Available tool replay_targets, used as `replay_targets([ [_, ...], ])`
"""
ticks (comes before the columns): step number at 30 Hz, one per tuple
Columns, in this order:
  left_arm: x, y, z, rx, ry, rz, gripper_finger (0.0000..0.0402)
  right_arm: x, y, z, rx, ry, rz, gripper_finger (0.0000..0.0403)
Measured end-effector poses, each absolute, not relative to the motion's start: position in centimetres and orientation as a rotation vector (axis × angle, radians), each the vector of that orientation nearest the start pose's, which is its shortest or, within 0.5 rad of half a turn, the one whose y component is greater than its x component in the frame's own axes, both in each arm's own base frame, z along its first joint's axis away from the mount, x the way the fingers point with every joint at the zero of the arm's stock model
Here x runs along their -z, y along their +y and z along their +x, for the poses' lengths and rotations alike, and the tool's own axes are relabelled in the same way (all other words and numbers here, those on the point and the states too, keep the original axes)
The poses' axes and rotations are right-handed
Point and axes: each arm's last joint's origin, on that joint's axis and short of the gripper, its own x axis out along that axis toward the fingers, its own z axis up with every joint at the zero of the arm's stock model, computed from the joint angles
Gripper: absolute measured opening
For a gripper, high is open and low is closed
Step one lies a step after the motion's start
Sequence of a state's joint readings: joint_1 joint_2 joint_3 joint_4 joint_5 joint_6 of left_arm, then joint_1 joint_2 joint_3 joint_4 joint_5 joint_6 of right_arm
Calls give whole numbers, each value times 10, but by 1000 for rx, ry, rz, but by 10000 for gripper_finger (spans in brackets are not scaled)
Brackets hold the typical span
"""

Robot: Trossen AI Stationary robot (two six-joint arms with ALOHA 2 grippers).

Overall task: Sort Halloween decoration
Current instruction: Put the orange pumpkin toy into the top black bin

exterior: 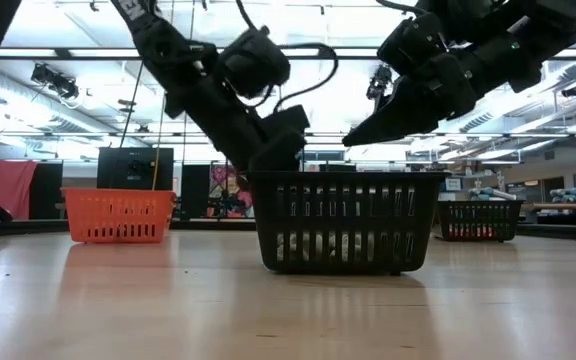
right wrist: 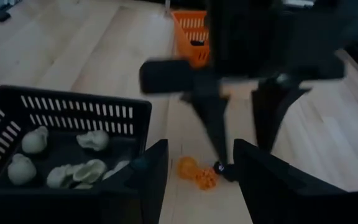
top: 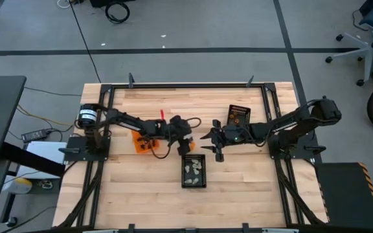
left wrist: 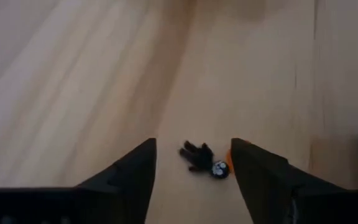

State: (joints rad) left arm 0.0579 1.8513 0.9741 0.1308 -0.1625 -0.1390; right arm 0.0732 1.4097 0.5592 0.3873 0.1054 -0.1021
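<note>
A tiny black figure with a pale head (left wrist: 202, 160) lies on the wood table, with an orange bit (left wrist: 229, 158) beside it. My left gripper (left wrist: 192, 144) is open and points down, one finger on either side of the figure; it sits at the table's middle (top: 184, 141). The right wrist view shows its fingers (right wrist: 219, 140) over orange pieces (right wrist: 194, 171) and the black figure (right wrist: 219, 167). My right gripper (top: 210, 147) is open and empty, raised just right of the left one. Pale skull pieces (right wrist: 61, 158) lie in a black mesh bin (top: 194, 169).
An orange bin (top: 144, 142) stands left of my left gripper. A second black mesh bin (top: 238, 116) stands at the far right, behind my right arm. The bin with the pale pieces lies toward the near edge, close below both grippers (exterior: 343, 220). A dark frame (top: 186, 85) rims the table.
</note>
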Motion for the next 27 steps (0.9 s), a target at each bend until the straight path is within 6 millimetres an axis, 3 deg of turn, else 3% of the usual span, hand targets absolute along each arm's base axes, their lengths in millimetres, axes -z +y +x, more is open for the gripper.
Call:
replay_targets([
  [6, -126, 25, 371, -272, 729, -124, 226, -176, 16, 272, 12, 449, -138, 185],
  [13, -114, 24, 371, -277, 770, -112, 199, -176, 16, 272, 12, 450, -137, 184],
  [21, -115, 22, 372, -271, 757, -75, 154, -175, 16, 272, 12, 452, -135, 183],
  [27, -116, 17, 373, -246, 753, -45, 142, -174, 16, 271, 11, 468, -137, 182],
])
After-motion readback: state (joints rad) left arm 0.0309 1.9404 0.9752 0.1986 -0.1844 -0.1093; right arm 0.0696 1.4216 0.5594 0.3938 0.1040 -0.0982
